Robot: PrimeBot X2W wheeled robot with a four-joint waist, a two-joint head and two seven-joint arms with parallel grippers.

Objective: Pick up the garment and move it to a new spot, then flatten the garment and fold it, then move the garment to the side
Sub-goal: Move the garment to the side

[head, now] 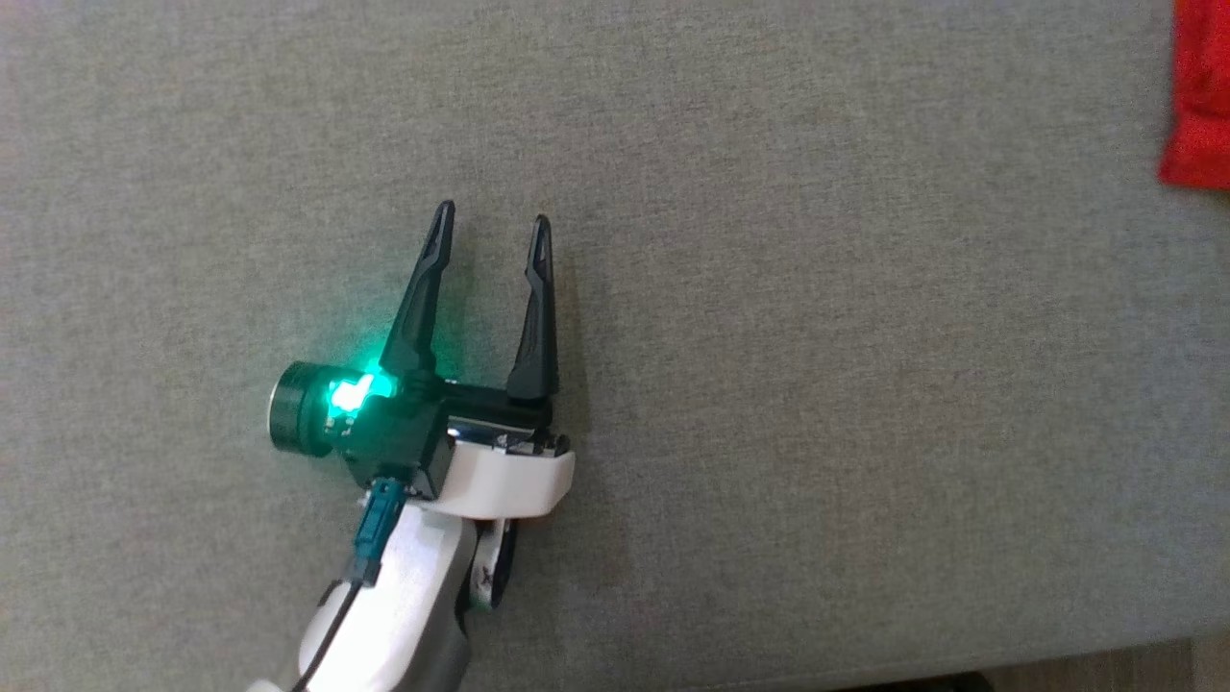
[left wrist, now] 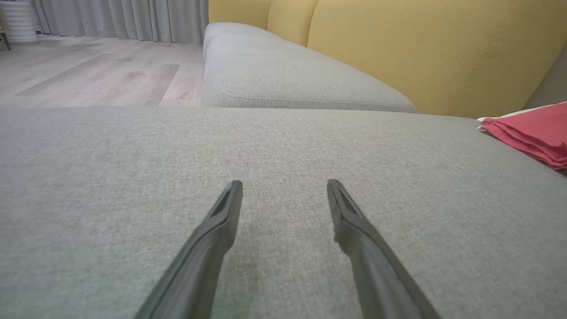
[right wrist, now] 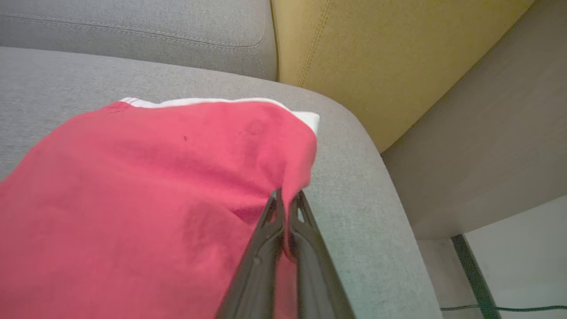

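The right gripper is pinched shut on the edge of the red garment, likely to drag it aside. The garment lies at the right end of the grey seat, by the yellow cushion. The left gripper waits wide open and empty, well apart. The head view shows a red corner; the right wrist view shows the pinch.

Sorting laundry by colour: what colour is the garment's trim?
White trim on a red garment, best in the right wrist view.
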